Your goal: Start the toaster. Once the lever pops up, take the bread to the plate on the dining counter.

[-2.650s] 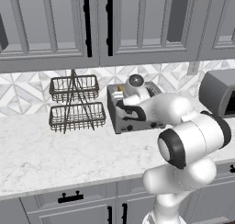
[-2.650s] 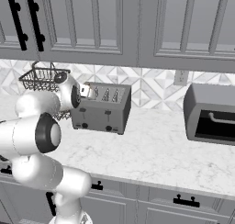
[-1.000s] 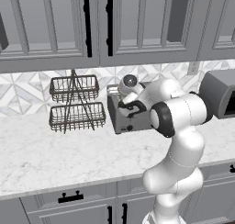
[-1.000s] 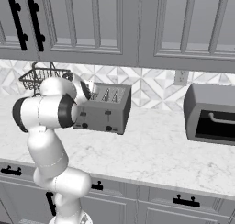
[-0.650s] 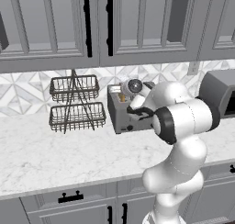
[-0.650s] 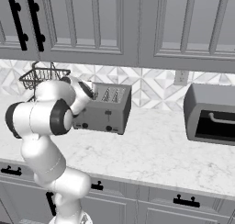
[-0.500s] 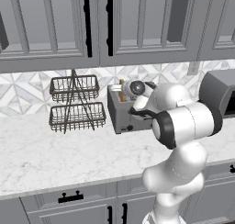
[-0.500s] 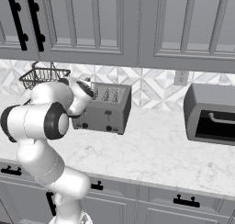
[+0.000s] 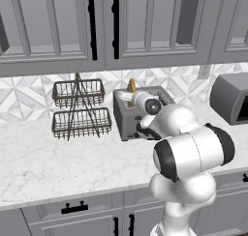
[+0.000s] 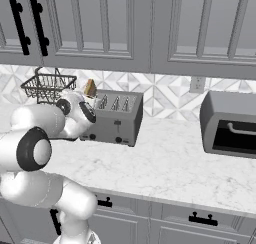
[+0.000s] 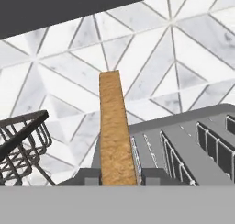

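Two stacked wire baskets (image 9: 80, 109) sit at centre-left of the left base view. Just right of them, the grey toaster (image 9: 135, 114) holds the bread (image 9: 131, 85), a tan slice standing edge-up from its leftmost slot. In the hand view the gripper (image 11: 118, 176) has one finger on each side of the slice, clamped on it.

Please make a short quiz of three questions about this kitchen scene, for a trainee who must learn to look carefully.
1. True or false: the bread stands upright in the toaster.
2. What stands on the counter beside the toaster, on the side away from the dark oven box? A) a kettle B) a two-tier wire basket C) a plate
3. Which toaster slot holds the bread?

Key: 1 true. 2 B. 3 The end slot nearest the wire basket.
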